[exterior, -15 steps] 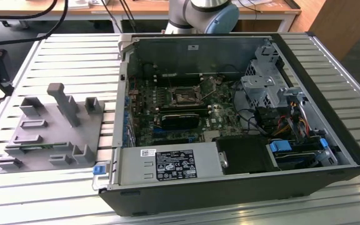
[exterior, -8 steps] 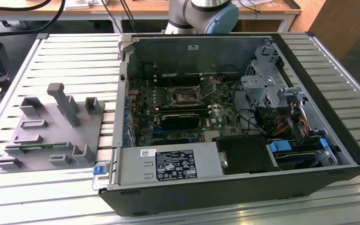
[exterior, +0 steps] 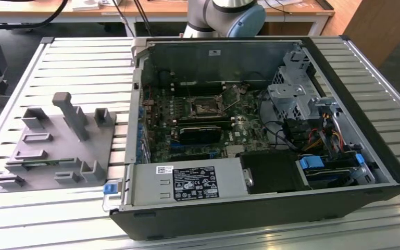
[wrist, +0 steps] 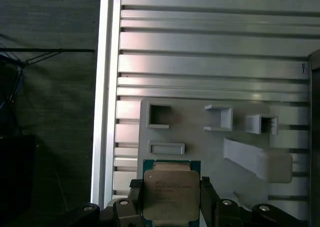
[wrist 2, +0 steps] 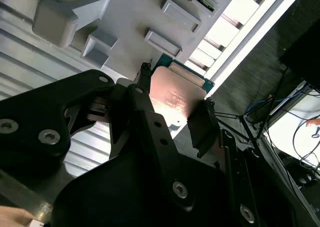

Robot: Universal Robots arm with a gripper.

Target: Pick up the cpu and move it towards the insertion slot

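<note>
The small square silver-topped cpu (wrist: pixel 171 189) is clamped between the fingers of the black gripper (wrist: pixel 171 199), over the grey plastic fixture (wrist: pixel 200 132) on the ribbed metal desk (wrist: pixel 210 62). The black-framed square insertion slot (exterior: pixel 205 108) is seen inside the open computer case (exterior: pixel 255 219).

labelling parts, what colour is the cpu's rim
The cpu rim is green; first wrist view.

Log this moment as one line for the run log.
pincer: shut on cpu | cpu: over grey fixture | insertion slot: inside open computer case
</note>
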